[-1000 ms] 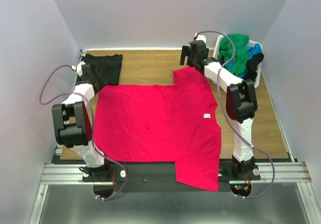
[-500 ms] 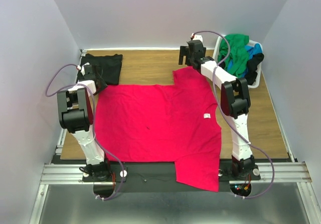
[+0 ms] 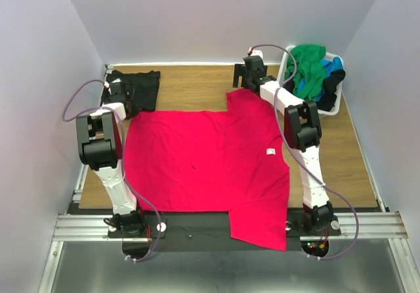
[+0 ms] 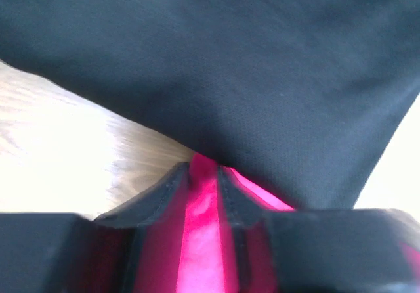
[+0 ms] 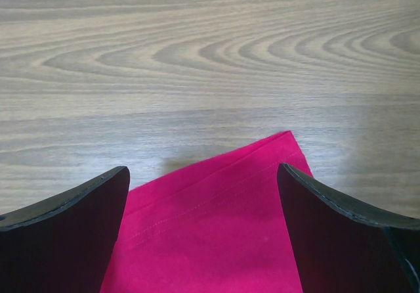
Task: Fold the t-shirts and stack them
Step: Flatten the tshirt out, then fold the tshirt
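Pinkish-red t-shirt (image 3: pixel 203 161) spread flat on the wooden table (image 3: pixel 197 83), my left gripper (image 4: pixel 203 173) pinched together on its far-left corner, black t-shirt (image 4: pixel 230 56) just beyond that corner, my right gripper (image 5: pixel 203 169) spread wide over its far-right sleeve corner.

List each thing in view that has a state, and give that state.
red t-shirt, spread flat on the table, near sleeve draped past the near edge.
black t-shirt, lying folded at the far left corner.
laundry basket, upright, heaped with a green shirt, a blue shirt and a black shirt.
left gripper, jaws pinched on a red t-shirt corner.
right gripper, jaws wide open over the red t-shirt's far sleeve, holding nothing.
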`<control>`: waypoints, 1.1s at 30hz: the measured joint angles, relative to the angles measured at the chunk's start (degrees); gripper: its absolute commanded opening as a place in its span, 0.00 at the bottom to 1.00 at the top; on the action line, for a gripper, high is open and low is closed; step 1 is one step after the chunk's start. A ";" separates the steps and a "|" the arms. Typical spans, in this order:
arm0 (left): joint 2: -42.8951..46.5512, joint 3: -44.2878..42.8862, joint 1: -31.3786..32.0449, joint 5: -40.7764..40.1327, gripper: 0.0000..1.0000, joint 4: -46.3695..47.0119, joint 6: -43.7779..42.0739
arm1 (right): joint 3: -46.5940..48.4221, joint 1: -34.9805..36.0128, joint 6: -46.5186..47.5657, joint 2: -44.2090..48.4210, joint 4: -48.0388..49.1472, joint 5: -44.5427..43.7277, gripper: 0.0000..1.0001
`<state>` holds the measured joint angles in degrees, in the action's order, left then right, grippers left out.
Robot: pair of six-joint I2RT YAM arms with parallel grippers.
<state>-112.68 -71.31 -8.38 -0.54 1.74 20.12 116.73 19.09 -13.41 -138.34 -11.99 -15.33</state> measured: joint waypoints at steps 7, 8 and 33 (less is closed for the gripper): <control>-0.35 0.02 0.00 2.10 0.00 0.52 -1.46 | 2.78 -0.33 0.13 -4.31 -0.02 0.04 0.99; -0.35 0.11 0.02 2.10 0.00 0.63 -1.64 | 2.80 -0.35 0.13 -4.55 -0.02 0.02 0.99; 9.20 8.39 0.02 3.61 0.00 6.12 -3.17 | 4.48 -0.37 5.84 -7.26 1.05 -6.97 0.72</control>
<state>-103.48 -62.92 -8.36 3.07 7.86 16.95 121.21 18.72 -7.57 -145.60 -10.94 -22.31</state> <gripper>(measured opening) 0.019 0.811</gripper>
